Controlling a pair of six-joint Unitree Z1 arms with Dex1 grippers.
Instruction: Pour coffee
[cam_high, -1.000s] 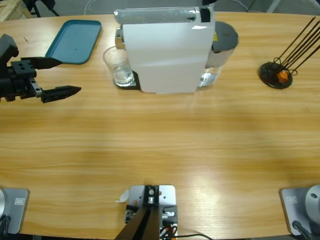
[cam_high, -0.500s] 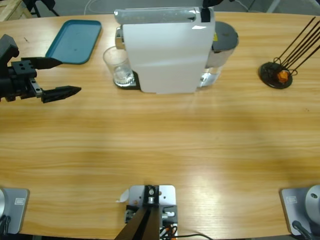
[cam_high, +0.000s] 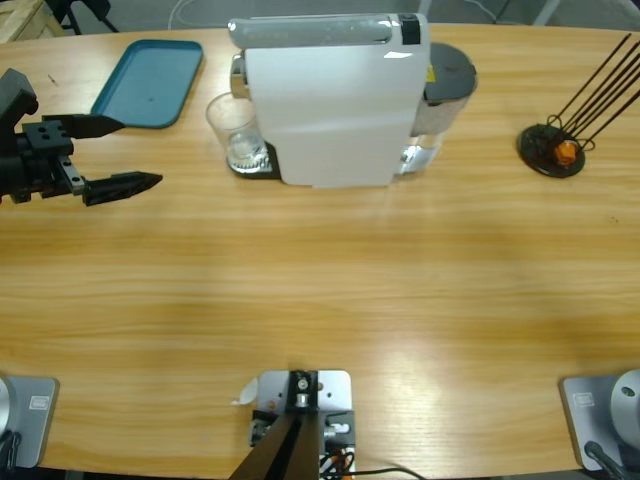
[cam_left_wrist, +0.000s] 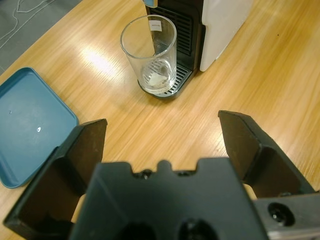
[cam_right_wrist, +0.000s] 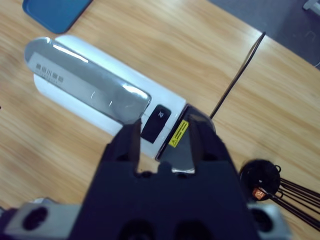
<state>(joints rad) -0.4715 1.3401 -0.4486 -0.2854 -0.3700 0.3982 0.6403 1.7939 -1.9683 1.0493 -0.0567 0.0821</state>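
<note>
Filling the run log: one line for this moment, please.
left gripper: open, empty, facing glass | glass: on coffee machine drip tray | right gripper: above machine, holding nothing

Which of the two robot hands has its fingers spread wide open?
The left end effector, near the blue tray and facing the glass. The right end effector, above the coffee machine, has its jaws only partly open.
</note>
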